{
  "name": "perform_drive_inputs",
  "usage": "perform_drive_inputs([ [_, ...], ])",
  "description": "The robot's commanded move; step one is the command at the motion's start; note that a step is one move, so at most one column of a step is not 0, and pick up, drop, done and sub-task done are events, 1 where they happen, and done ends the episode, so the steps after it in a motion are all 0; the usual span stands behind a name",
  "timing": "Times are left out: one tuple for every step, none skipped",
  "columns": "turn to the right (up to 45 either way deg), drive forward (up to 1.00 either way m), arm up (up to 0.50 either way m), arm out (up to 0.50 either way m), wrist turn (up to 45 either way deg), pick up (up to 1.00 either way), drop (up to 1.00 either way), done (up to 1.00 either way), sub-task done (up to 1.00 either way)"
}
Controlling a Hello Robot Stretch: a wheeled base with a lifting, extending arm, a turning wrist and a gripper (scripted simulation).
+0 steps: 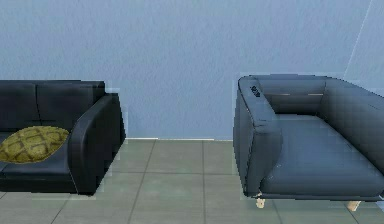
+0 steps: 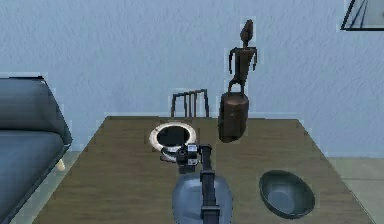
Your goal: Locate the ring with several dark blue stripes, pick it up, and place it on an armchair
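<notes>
We cannot tell whether our end effector (image 2: pixel 182 153), out above the worktop (image 2: pixel 110 172), grips anything. The ring (image 2: pixel 156 136), pale around a dark centre, lies on the worktop just beyond it and slightly left. The armchair (image 2: pixel 25 140) stands farther left, well apart.

You are looking at a home's living room. In the forward view, a dark upholstered sofa (image 1: pixel 60 120) with an olive patterned cushion (image 1: pixel 35 145) stands apart from a matching dark armchair (image 1: pixel 305 140) on a grey tiled floor (image 1: pixel 170 180). In the arm side view, a brown wooden table (image 2: pixel 110 170) carries a tall dark carved figure statue (image 2: pixel 237 110) and a grey bowl (image 2: pixel 288 192).
</notes>
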Motion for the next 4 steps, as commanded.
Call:
perform_drive_inputs([
  [0.0, 0.00, 0.10, 0.00, 0.0, 0.00, 0.00, 0.00, 0.00],
  [0.0, 0.00, 0.26, 0.00, 0.0, 0.00, 0.00, 0.00, 0.00],
  [0.0, 0.00, 0.00, 0.00, -45.0, 0.00, 0.00, 0.00, 0.00],
  [0.0, 0.00, 0.00, 0.00, -45.0, 0.00, 0.00, 0.00, 0.00],
])
